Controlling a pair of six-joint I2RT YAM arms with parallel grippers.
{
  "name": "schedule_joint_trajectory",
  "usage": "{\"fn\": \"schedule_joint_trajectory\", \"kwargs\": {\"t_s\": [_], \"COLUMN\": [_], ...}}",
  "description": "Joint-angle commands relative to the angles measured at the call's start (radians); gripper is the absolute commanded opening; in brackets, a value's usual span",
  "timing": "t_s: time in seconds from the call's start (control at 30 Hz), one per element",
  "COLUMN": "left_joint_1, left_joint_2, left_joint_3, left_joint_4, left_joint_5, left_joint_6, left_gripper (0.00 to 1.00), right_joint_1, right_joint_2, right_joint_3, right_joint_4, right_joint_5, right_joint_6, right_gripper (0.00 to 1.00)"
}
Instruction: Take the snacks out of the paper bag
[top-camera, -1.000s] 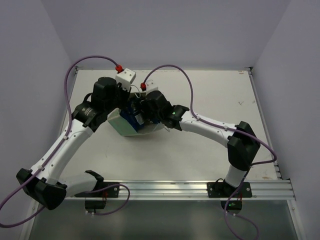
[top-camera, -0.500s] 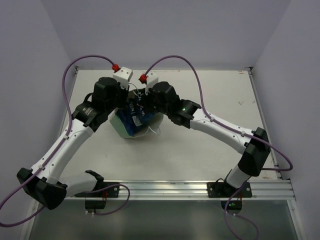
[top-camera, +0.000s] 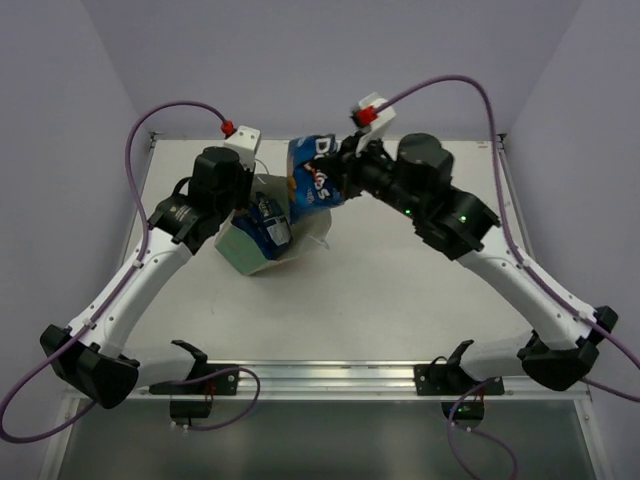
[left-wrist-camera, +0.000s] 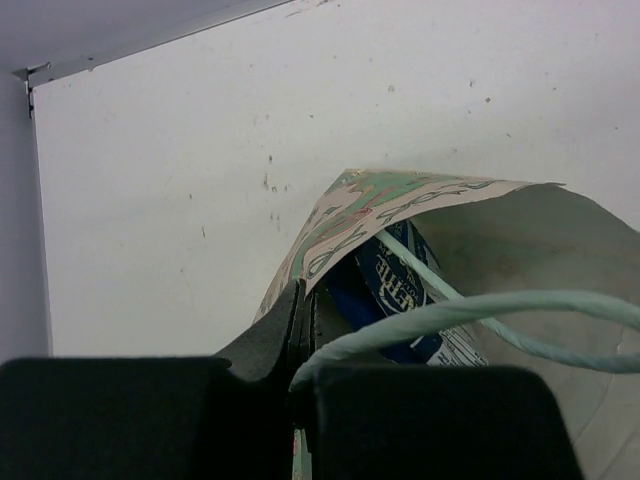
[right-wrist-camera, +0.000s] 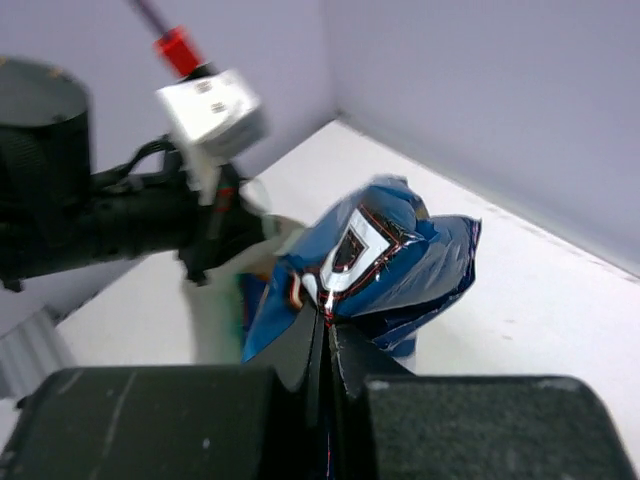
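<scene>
The mint-green paper bag (top-camera: 252, 248) stands tilted on the table at centre left with its mouth open. My left gripper (top-camera: 243, 196) is shut on the bag's rim (left-wrist-camera: 318, 252); a string handle (left-wrist-camera: 470, 312) loops over the fingers. Inside the bag a dark blue packet (left-wrist-camera: 395, 285) shows; blue packets also show in its mouth in the top view (top-camera: 268, 222). My right gripper (top-camera: 342, 172) is shut on the dark blue Doritos packet (top-camera: 314, 178) and holds it in the air above and right of the bag. The packet also shows in the right wrist view (right-wrist-camera: 375, 262).
The white table (top-camera: 420, 290) is walled at the back and both sides. A metal rail (top-camera: 330, 376) runs along the near edge. Purple cables (top-camera: 165, 125) arc over both arms.
My right gripper has pulled the Doritos packet up out of the bag and moved up and to the right. The left gripper stays shut on the bag's rim.
</scene>
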Motion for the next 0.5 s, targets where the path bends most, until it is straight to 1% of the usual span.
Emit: {"fn": "schedule_joint_trajectory", "kwargs": {"t_s": [0.0,0.07,0.1,0.17,0.23,0.3,0.37,0.4,0.47], "left_joint_1": [0.010,0.012,0.013,0.013,0.013,0.013,0.015,0.015,0.015], "left_joint_2": [0.003,0.011,0.014,0.019,0.019,0.020,0.023,0.023,0.026], "left_joint_3": [0.069,0.075,0.075,0.072,0.074,0.080,0.089,0.089,0.090], "left_joint_4": [0.046,0.047,0.050,0.052,0.047,0.040,0.032,0.030,0.029], "left_joint_5": [-0.043,-0.040,-0.039,-0.032,-0.022,0.006,0.032,0.034,0.032], "left_joint_6": [0.036,0.053,0.061,0.096,0.119,0.139,0.147,0.152,0.153], "left_gripper": [0.00,0.00,0.00,0.00,0.00,0.00,0.00,0.00,0.00], "right_joint_1": [-0.156,-0.244,-0.331,-0.412,-0.454,-0.505,-0.548,-0.558,-0.585], "right_joint_2": [-0.155,-0.222,-0.235,-0.244,-0.223,-0.166,-0.080,-0.045,0.033], "right_joint_3": [-0.057,-0.114,-0.166,-0.215,-0.264,-0.313,-0.338,-0.349,-0.343], "right_joint_4": [0.020,0.017,0.016,0.017,0.026,0.087,0.152,0.219,0.273], "right_joint_5": [0.028,0.015,-0.010,-0.010,-0.054,-0.097,-0.191,-0.224,-0.310], "right_joint_6": [0.023,0.089,0.104,0.114,0.120,0.129,0.150,0.161,0.187], "right_gripper": [0.00,0.00,0.00,0.00,0.00,0.00,0.00,0.00,0.00]}}
